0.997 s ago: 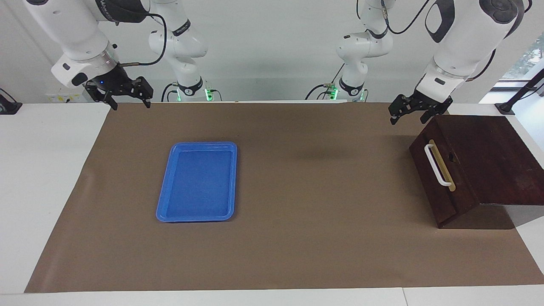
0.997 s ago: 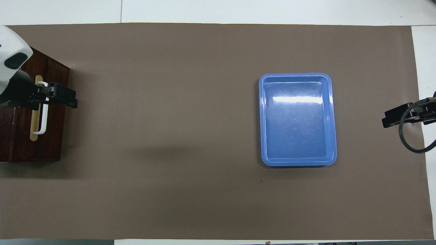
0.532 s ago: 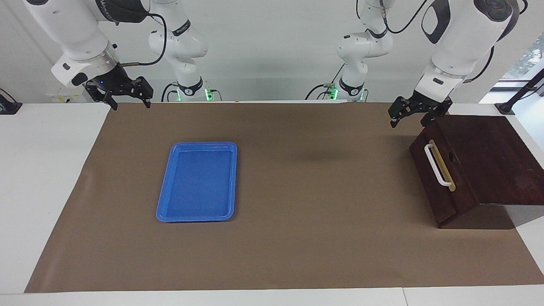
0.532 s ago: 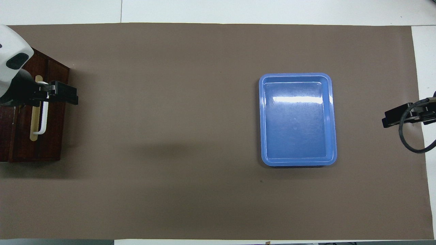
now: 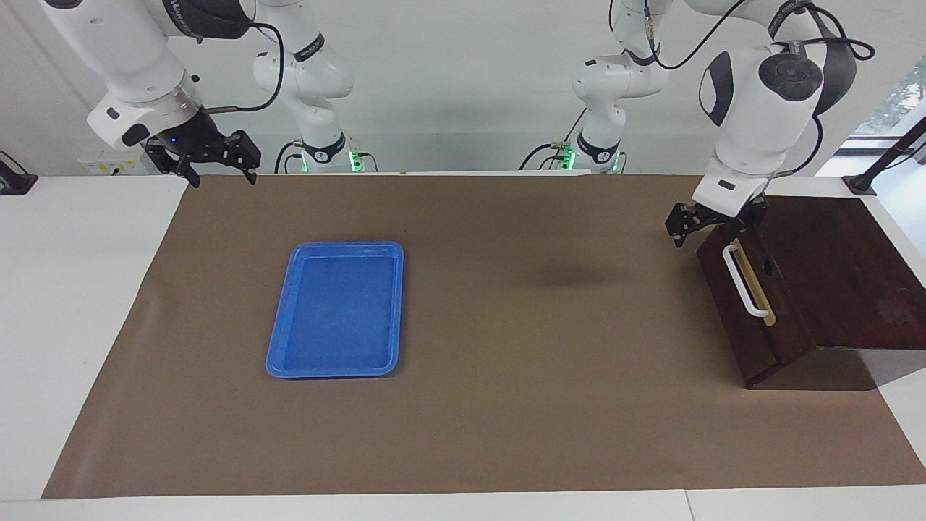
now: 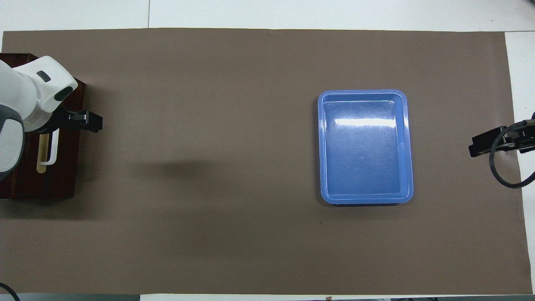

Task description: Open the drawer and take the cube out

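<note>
Left tool point(image 5: 707, 230), fingers spread, hangs at the closed drawer's point(image 5: 745, 318) handle point(image 5: 744, 281); right tool point(image 5: 214, 165), released, waits over the surface's point(image 5: 87, 289) side edge.

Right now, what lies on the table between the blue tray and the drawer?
Nothing: the overhead view shows only bare brown paper between the blue tray and the drawer, with just a shadow on it.

Left hand point(image 5: 707, 229) has dropped to the drawer point(image 5: 752, 304) front (handle end)
</note>
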Controlling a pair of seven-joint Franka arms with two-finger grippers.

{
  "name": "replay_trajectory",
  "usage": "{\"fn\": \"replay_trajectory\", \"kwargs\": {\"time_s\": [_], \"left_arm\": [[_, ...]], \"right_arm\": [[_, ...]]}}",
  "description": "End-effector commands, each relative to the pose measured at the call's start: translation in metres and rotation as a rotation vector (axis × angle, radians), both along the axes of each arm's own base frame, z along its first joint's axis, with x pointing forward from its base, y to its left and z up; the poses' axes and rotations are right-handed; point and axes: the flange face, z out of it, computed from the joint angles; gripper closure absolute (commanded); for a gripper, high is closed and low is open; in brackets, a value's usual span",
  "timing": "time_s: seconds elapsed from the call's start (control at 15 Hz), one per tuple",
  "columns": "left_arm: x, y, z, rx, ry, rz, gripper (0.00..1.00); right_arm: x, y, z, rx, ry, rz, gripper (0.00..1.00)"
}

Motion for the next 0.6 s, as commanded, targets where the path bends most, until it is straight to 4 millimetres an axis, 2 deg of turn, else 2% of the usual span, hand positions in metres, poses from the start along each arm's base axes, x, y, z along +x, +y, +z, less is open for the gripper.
{"fn": "replay_trajectory", "kwargs": {"time_s": [0.0, 0.13, 0.2, 0.33, 0.53], "left_arm": [[0.013, 0.011, -0.030, 0.076, -0.014, -0.048, 0.00], [0.024, 0.018, -0.048, 0.087, -0.026, -0.059, 0.00], [0.027, 0.031, -0.056, 0.113, -0.034, -0.062, 0.00], [0.028, 0.050, -0.065, 0.119, -0.064, -0.066, 0.00], [0.027, 0.063, -0.076, 0.115, -0.069, -0.062, 0.00]], "right_arm": [[-0.003, 0.001, 0.001, 0.000, 0.009, -0.014, 0.00], [-0.003, 0.001, 0.001, 0.000, 0.009, -0.014, 0.00], [-0.003, 0.001, 0.001, 0.000, 0.009, -0.014, 0.00], [-0.003, 0.001, 0.001, 0.000, 0.009, -0.014, 0.00], [-0.003, 0.001, 0.001, 0.000, 0.009, -0.014, 0.00]]}}
